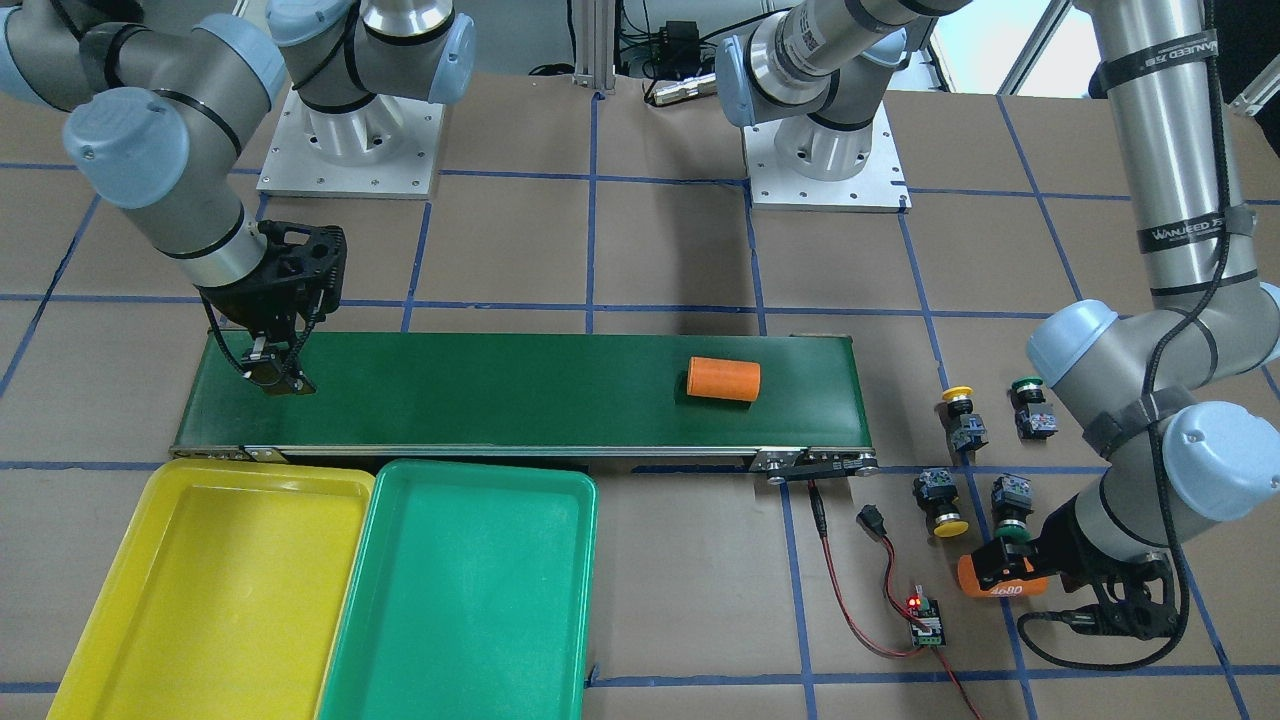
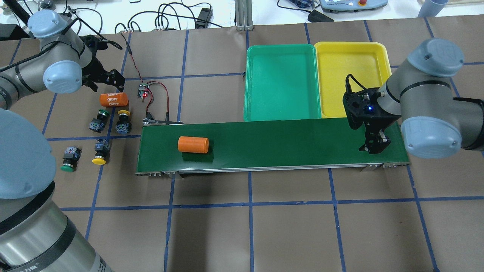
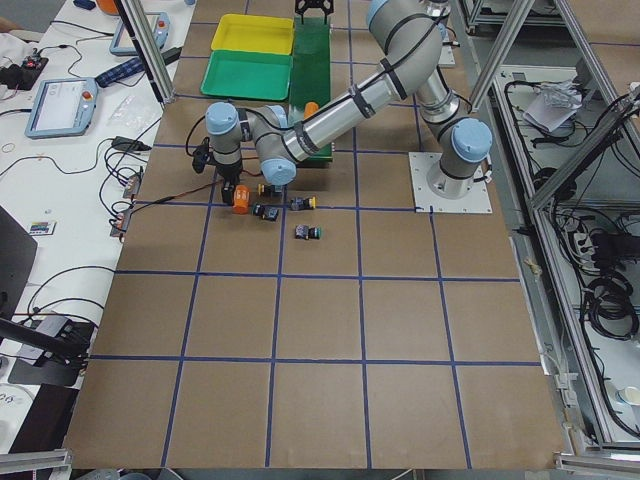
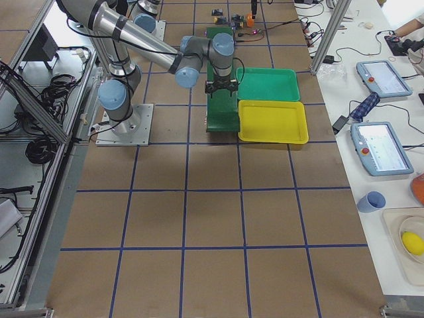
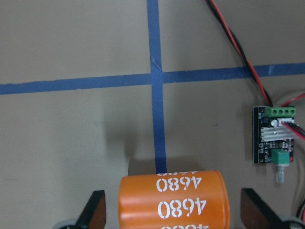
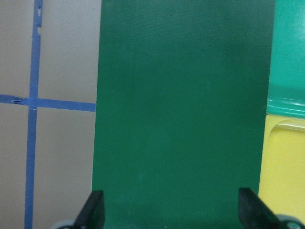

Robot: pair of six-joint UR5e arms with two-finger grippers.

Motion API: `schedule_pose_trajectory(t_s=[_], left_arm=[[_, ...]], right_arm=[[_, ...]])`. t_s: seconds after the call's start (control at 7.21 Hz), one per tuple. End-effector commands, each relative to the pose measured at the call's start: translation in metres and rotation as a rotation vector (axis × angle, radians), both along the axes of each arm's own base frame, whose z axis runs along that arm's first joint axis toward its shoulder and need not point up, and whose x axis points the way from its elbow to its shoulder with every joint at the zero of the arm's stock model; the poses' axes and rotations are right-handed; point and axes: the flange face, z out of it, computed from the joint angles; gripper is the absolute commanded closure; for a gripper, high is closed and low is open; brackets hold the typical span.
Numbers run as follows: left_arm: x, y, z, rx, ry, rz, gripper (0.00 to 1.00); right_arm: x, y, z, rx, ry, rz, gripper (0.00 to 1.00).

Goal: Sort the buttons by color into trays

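Four buttons (image 1: 958, 415) lie on the bench (image 1: 680, 250), front view's right; left claw (image 5: 174, 212) spread astride the 4680 cylinder (image 1: 1000, 580), right claw (image 6: 171, 210) spread over the belt (image 1: 500, 390).

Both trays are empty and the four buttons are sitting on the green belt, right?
No. The yellow tray and green tray are empty, but the four buttons lie on the table beside the belt, as the overhead view shows.

The brown counter (image 2: 287, 226), gridded with blue tape (image 2: 249, 204), carries a long green conveyor belt (image 2: 283, 145), with a green tray (image 2: 281, 83) and a yellow tray (image 2: 340, 71) side by side just beside its far edge. Off the belt's left end lie two yellow buttons (image 2: 123, 122), two green buttons (image 2: 71, 158), an orange cylinder (image 2: 113, 99) marked 4680 and a small wired circuit board (image 2: 143, 91).
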Motion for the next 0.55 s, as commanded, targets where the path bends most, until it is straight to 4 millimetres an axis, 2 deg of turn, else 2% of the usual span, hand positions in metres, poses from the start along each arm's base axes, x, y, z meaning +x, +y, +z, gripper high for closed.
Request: schedule_pose_trajectory(t_s=[0.0,0.42], left_arm=[[0.0,-0.0002,-0.0024,0.003,0.002,0.001,0.0],[0.0012,0.0005,-0.0101,0.02,0.004,0.001,0.0]], right_arm=[[0.0065,-0.0005,-0.0045,0.013,0.027,0.01,0.0],[0.0053,-0.0028,-0.0052,0.014,0.028,0.005,0.0]])
